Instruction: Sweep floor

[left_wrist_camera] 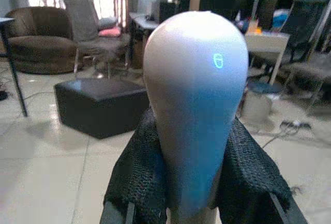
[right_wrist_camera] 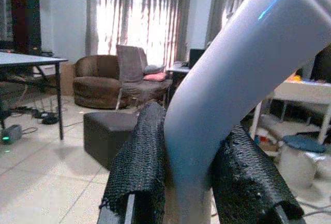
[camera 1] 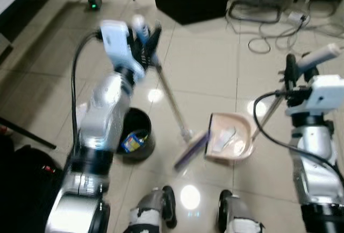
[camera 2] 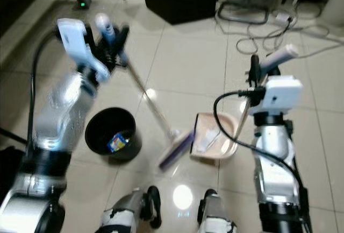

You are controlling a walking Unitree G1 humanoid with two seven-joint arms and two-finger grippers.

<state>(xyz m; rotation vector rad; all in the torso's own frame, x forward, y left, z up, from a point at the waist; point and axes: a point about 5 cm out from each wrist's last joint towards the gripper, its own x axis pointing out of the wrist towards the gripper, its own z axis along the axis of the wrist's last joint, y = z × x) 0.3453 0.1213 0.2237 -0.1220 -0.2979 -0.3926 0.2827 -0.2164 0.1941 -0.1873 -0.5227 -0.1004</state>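
Two end effectors: left end effector [camera 1: 144,42] grips one broom [camera 1: 171,99], right end effector [camera 1: 293,77] one dustpan [camera 1: 231,137].

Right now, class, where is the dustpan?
In the left eye view, the dustpan sits on the tiled floor right of centre, beside the broom head.

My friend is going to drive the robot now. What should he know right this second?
Left tool is shut on the broom handle; the broom head rests on the tiles against the dustpan.
Right tool is shut on the dustpan handle.
Done: some scraps lie in the dustpan.
Left: tip them into the black bin beside the broom.
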